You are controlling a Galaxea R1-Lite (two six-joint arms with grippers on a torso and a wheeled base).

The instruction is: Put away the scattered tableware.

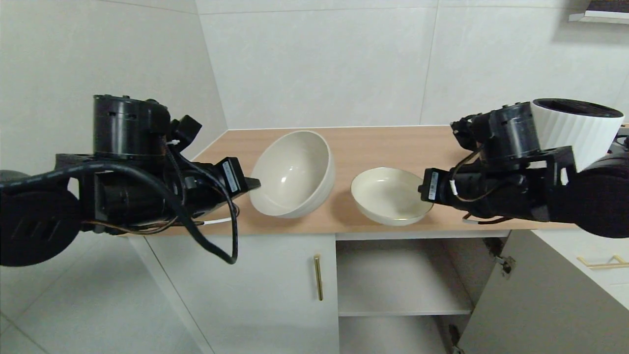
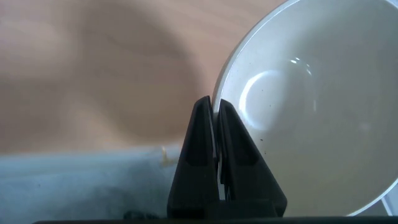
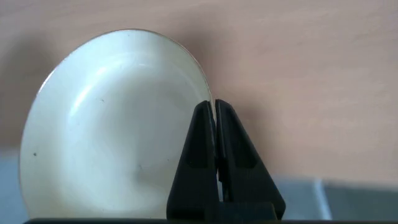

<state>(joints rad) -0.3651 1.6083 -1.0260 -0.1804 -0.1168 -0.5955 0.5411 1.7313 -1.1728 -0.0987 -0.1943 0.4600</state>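
Left tool [image 1: 255, 183] is clamped on the rim of the big bowl [image 1: 295, 172], at the edge nearest the left arm. The left wrist view confirms it: both fingers [image 2: 202, 134] are pinched together with the rim [image 2: 217, 99] sandwiched between them. The big bowl is cream, deep and tipped hard on its side, mouth facing up and towards the left arm. It sits over the front left part of the wooden desk [image 1: 373, 147]. Can't tell whether its underside touches the desk or hangs just clear.

Right tool [image 1: 423, 189] is closed on the rim of the shallow dish [image 1: 390, 194], on the side nearest the right arm. In the right wrist view the fingers [image 3: 202, 137] meet over the dish edge [image 3: 208, 93]. The dish is cream too, tilted slightly, at the desk's front edge just right of the big bowl. The two are near each other but apart. Can't tell if it's lifted either.

A ribbed white pot [image 1: 575, 128] stands at the far right of the desk, behind the right arm.

Below the desk the cupboard [image 1: 245, 290] has its left door shut, with a gold handle [image 1: 318, 278]. The right bay is open, directly under the dish, with a white shelf [image 1: 398, 275] inside and its door [image 1: 521, 300] swung out to the right.
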